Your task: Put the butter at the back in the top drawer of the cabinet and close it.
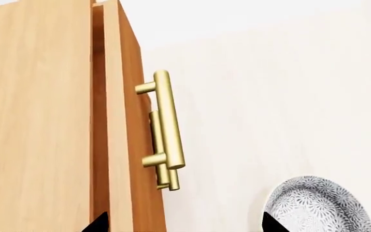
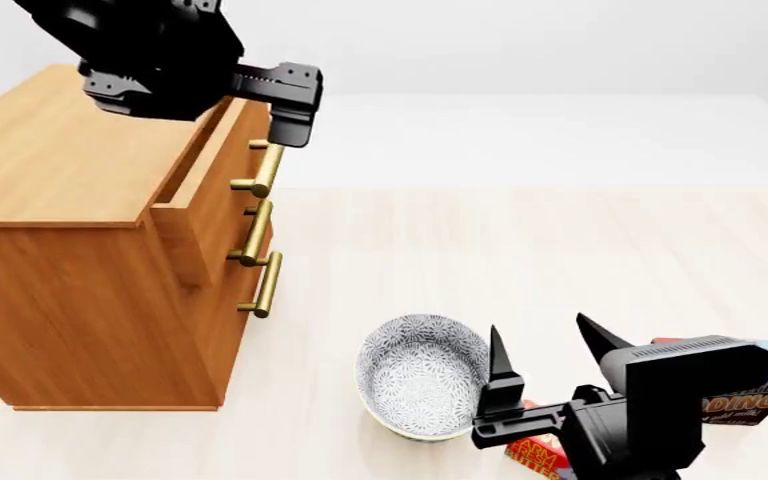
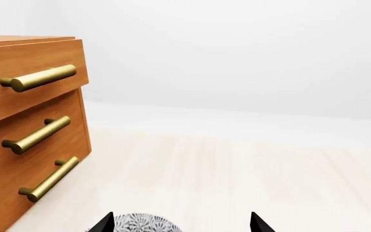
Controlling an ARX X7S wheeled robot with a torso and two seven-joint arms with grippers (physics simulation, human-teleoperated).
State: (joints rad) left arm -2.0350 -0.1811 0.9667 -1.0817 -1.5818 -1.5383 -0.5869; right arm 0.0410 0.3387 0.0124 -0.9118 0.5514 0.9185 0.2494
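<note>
Butter [image 2: 534, 455] lies on the floor directly beneath your right gripper [image 2: 544, 372], a small red-and-orange box mostly hidden by that arm; only one corner shows, so you cannot judge its long axis, and its yellow lettering is cut off. Your right gripper hangs above it with its fingers spread wide and nothing between them. It is by far the nearer tool: your left gripper [image 2: 277, 100] sits well apart, up at the cabinet [image 2: 77, 250], just above the handle of the top drawer [image 2: 204, 215], which stands pulled partly out. The left jaws are spread; they grasp nothing visible. Beside the right gripper, toward the cabinet, rests a patterned bowl [image 2: 418, 375]; on its other side lies a dark box [image 2: 758, 395] reading "...DING".
</note>
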